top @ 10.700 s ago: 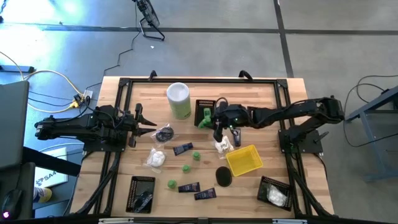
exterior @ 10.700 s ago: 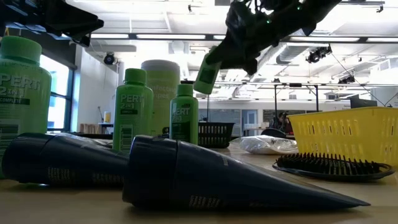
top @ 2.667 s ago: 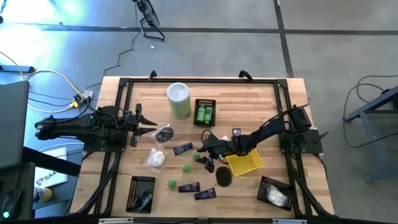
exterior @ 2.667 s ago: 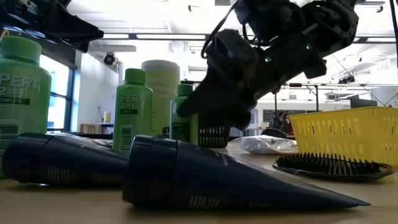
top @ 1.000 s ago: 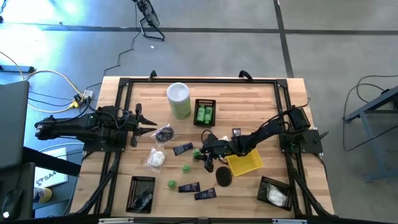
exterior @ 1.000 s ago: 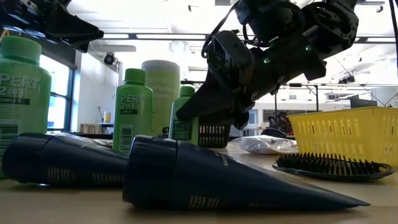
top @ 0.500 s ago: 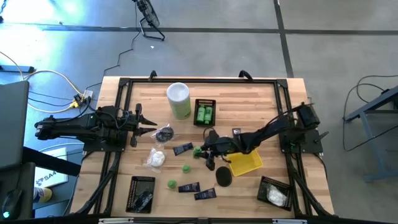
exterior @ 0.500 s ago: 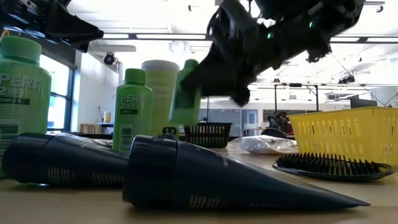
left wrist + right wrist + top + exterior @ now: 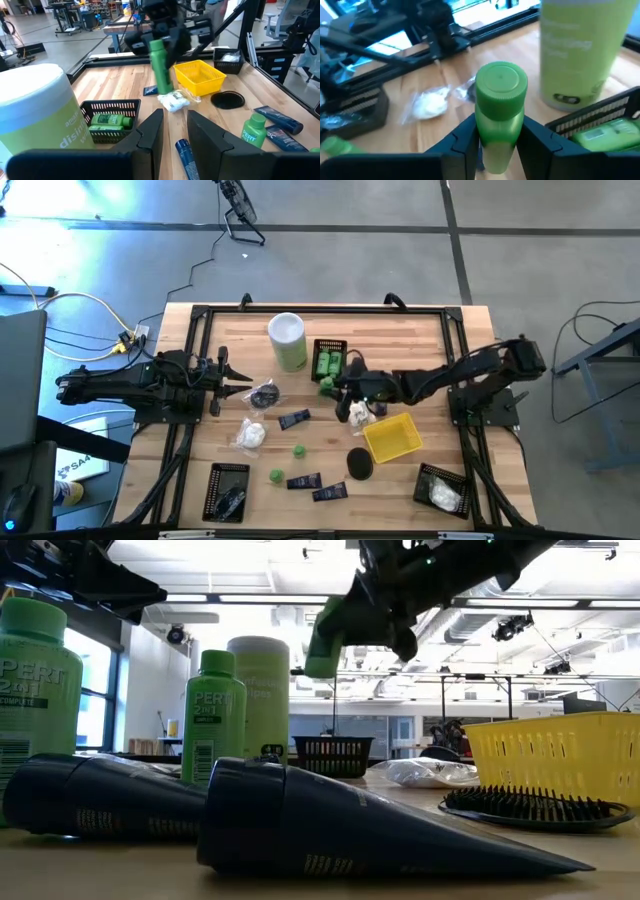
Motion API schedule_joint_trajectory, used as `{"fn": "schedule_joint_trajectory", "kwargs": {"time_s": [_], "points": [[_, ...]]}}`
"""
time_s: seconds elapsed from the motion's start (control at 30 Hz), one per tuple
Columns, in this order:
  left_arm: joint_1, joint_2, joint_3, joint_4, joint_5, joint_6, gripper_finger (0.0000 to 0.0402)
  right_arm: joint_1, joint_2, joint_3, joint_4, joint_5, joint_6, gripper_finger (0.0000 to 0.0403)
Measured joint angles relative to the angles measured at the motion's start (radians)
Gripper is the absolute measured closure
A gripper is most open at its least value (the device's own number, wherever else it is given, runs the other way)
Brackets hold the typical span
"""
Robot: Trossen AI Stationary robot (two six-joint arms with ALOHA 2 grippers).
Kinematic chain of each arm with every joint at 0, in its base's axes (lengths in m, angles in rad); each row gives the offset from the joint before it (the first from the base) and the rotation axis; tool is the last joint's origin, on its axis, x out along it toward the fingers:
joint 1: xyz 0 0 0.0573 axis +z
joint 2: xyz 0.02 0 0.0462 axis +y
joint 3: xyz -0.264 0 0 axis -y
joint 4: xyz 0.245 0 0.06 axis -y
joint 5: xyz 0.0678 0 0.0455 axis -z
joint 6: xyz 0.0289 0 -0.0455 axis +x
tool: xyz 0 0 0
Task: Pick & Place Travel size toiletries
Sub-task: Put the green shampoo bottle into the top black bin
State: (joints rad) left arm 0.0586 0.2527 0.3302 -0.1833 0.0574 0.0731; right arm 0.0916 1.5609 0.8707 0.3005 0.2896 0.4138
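Right gripper (image 9: 340, 387) pinches a small green bottle (image 9: 499, 112) upright by its body, lifted clear beside the black mesh basket (image 9: 329, 361), likely for dropping in with two others; left gripper (image 9: 222, 376) waits table-edge, fingers slightly parted, empty.

One camera is looking straight down over the table (image 9: 420, 330), another level across it. The right wrist camera is facing forward at close range, the left from across the table, all sharing the lifted green bottle (image 9: 160, 67).
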Motion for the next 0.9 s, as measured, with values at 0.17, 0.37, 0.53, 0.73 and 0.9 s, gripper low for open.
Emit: {"fn": "schedule_joint_trajectory", "kwargs": {"time_s": [0.17, 0.37, 0.53, 0.73, 0.9], "points": [[0.000, 0.000, 0.000, 0.000, 0.000, 0.000, 0.0318, -0.065, -0.001, 0.000, -0.026, -0.002, 0.011, 0.0296], [0.000, 0.000, 0.000, 0.000, 0.000, 0.000, 0.0318, -0.134, 0.015, 0.000, -0.087, -0.004, 0.109, 0.0296], [0.000, 0.000, 0.000, 0.000, 0.001, 0.000, 0.0318, -0.171, 0.016, 0.000, -0.134, -0.005, 0.141, 0.0296], [0.000, 0.000, 0.000, 0.000, 0.001, 0.000, 0.0318, -0.194, 0.017, 0.000, -0.133, -0.012, 0.145, 0.0296], [0.000, 0.000, 0.000, 0.000, 0.004, 0.000, 0.0318, -0.197, 0.017, 0.000, -0.132, -0.006, 0.188, 0.0295]]}}
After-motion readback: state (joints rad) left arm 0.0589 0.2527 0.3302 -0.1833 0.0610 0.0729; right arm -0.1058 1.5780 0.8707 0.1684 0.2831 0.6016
